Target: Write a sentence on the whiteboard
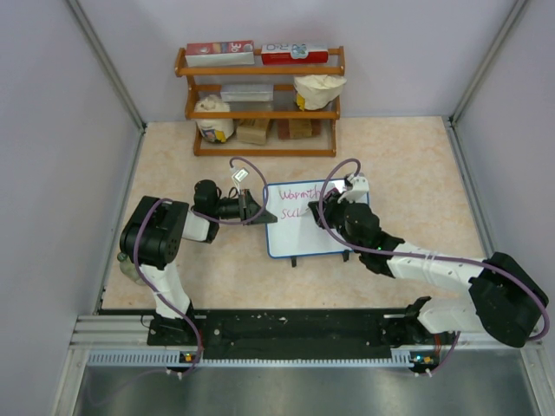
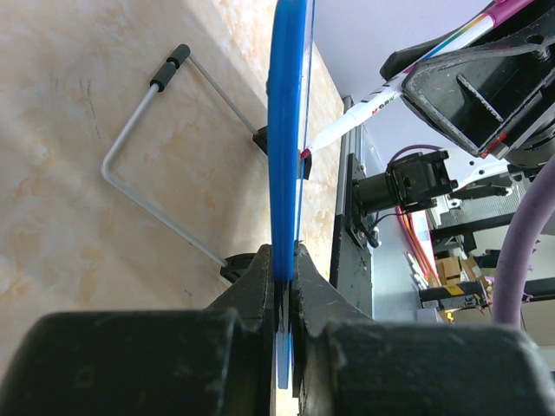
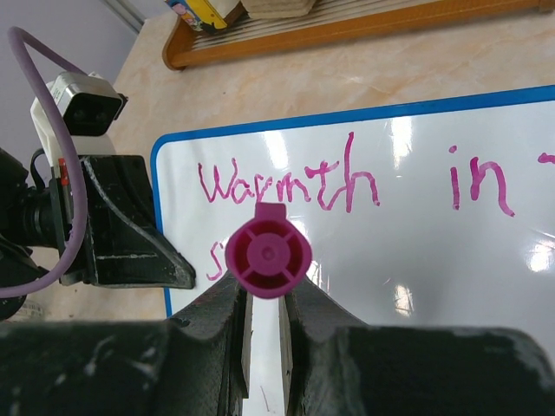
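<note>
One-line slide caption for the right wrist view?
Right gripper holds magenta marker at whiteboard reading "Warmth in"; left gripper clamps its edge.

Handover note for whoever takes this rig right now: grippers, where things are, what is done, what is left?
Left gripper: shut on the left edge of the whiteboard, steadying it on the table.
Right gripper: shut on a pink marker, tip at the board's second line.
Done: "Warmth in" plus more on line one; line two begun.
Left: finish the sentence.
</note>
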`<state>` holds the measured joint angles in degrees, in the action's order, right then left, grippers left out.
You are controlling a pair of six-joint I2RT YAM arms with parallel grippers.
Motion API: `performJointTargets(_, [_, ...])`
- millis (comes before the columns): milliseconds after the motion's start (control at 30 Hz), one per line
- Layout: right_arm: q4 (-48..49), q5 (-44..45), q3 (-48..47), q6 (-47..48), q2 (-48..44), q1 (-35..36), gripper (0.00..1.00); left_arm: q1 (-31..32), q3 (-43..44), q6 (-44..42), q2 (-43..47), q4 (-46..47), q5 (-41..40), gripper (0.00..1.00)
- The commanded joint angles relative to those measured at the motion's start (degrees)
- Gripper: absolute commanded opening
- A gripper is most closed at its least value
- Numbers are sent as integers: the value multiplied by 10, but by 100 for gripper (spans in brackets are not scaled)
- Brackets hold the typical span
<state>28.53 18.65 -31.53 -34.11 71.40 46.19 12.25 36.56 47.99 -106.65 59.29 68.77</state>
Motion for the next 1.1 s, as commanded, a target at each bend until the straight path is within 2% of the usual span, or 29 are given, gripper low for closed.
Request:
performJointTargets(0, [-19, 23, -3, 11, 1, -5, 0, 0, 5, 4, 0, 12, -4, 0])
performJointTargets(1067, [-9, 53, -41, 25, 12, -19, 0, 0, 4, 5, 1, 14, -3, 0])
